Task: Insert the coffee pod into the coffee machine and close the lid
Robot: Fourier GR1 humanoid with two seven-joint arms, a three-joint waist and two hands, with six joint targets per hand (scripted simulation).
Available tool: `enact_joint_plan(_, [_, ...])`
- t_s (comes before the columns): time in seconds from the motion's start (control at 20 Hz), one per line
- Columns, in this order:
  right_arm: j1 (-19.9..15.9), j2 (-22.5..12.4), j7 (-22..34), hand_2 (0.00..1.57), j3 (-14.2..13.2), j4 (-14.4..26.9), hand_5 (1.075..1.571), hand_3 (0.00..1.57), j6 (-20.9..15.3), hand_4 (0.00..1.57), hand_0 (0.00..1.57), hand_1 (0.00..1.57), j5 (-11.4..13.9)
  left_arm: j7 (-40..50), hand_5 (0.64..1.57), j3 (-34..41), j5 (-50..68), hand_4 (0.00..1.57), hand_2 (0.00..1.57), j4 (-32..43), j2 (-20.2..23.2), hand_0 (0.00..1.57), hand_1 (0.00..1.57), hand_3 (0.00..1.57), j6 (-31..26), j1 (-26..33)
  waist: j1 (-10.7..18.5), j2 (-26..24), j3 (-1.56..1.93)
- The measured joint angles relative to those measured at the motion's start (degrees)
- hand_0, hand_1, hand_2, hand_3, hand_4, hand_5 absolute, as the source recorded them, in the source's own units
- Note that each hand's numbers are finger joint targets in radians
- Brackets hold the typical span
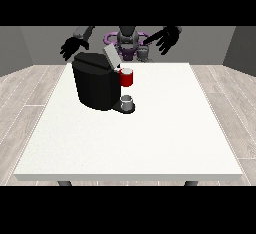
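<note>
- I see the coffee machine (96, 80) on the white table (150, 138), its lid (111, 57) tilted up and open.
- A red thing at the machine (127, 77) sits under the lid; a grey thing (127, 101) stands on the machine's base — I cannot tell whether it is the pod.
- The hand at the view's left (73, 46) hangs behind the machine, fingers spread, holding nothing.
- The hand at the view's right (167, 38) is raised well beside the machine — fingers splayed, empty.

One white table (165, 143); one black coffee machine (95, 85); one raised lid (111, 56); one red thing at the machine (127, 78); two grey things (128, 101) and (143, 52); two black hands (73, 46) and (167, 39).
</note>
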Motion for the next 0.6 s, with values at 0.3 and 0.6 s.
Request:
enact_joint_plan(0.3, [2.5,-2.7,2.7,0.0,1.1,-2.5,1.571,0.0,2.5,0.29,0.0,0.0,0.6,-1.6,1.571,3.2,5.9,0.14,0.0,-0.9,-5.1,0.0,0.0,0.0,-0.7,8.7,4.0,-8.1,0.02])
enact_joint_plan(0.6, [0.9,-4.8,6.2,0.0,2.7,-7.0,1.571,0.0,5.3,0.0,0.0,0.0,0.3,-2.1,1.571,5.6,10.6,0.0,0.0,-1.8,-7.0,0.0,0.0,0.0,-2.9,15.5,6.7,-12.1,0.04])
